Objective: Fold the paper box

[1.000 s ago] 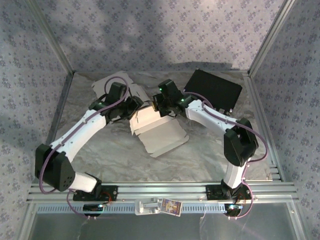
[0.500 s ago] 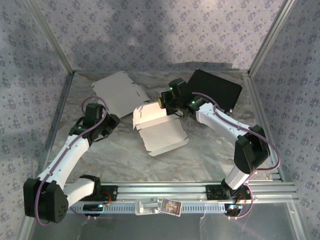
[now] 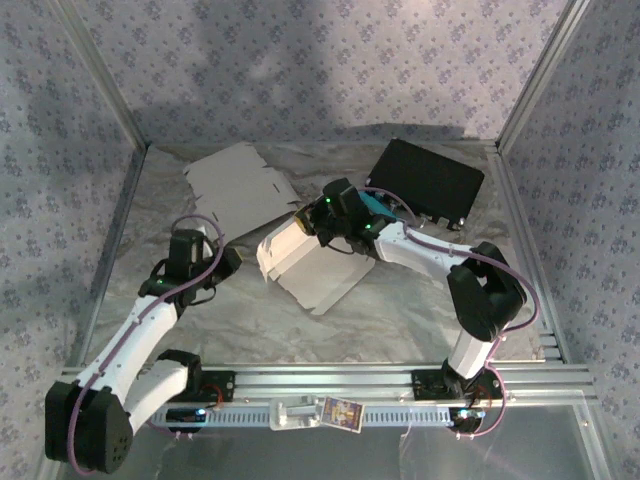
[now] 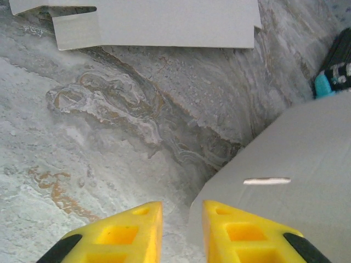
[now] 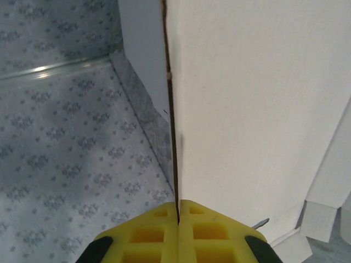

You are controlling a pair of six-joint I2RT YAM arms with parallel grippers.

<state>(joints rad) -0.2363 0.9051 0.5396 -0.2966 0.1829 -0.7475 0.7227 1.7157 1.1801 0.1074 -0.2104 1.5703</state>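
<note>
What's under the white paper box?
The paper box sits on the marbled table, which shows all around it. The spot right beneath the box is covered, so nothing more can be told.

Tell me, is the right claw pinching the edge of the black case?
No, not the black case: the right gripper is pinching a panel edge of the white paper box, shut tight on it, as the right wrist view shows.
</note>
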